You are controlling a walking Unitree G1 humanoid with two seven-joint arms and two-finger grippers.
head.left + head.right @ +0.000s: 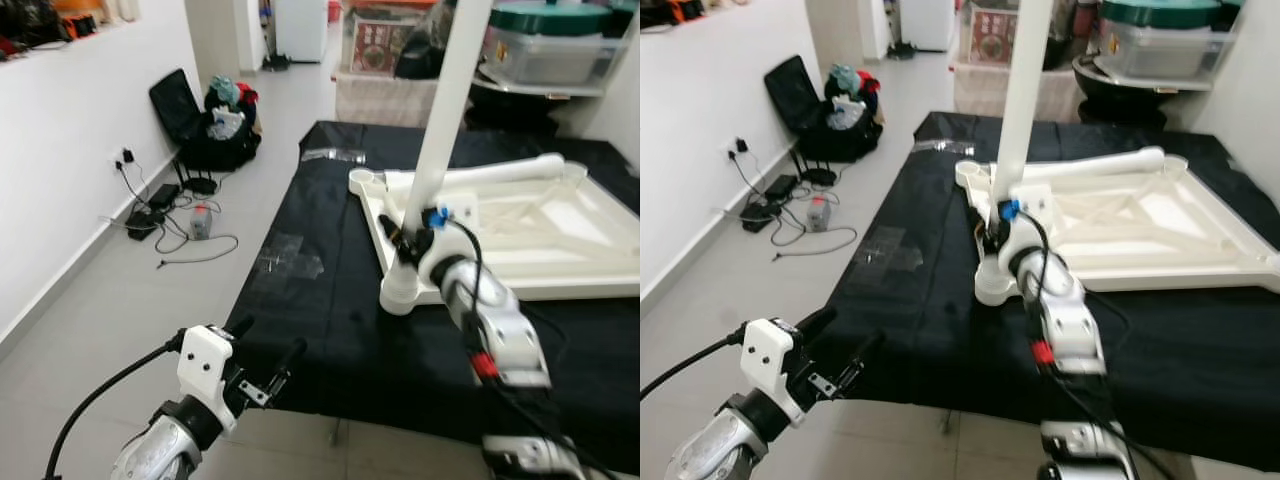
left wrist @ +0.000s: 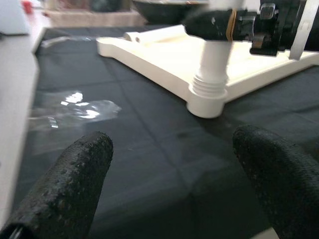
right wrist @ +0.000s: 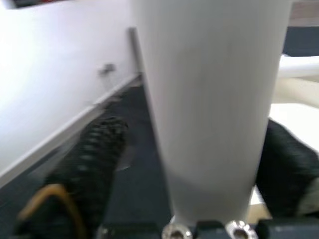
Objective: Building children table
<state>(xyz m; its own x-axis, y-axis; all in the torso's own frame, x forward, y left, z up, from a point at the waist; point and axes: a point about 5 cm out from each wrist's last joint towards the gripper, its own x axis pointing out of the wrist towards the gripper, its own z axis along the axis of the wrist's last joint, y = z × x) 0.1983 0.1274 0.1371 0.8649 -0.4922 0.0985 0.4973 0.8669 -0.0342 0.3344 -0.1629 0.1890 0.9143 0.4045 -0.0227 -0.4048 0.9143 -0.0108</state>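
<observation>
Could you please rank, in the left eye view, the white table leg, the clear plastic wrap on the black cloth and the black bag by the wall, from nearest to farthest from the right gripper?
1. White table leg: upright between the right gripper's open fingers, at the tabletop's corner.
2. Clear plastic wrap: to its left, flat on the black cloth.
3. Black bag: far left, on the floor by the wall.

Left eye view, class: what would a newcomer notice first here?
The tall white table leg standing in the corner socket of the upturned white tabletop on the black cloth, with the right gripper open round its lower part. The left gripper waits open at the cloth's near edge.
</observation>
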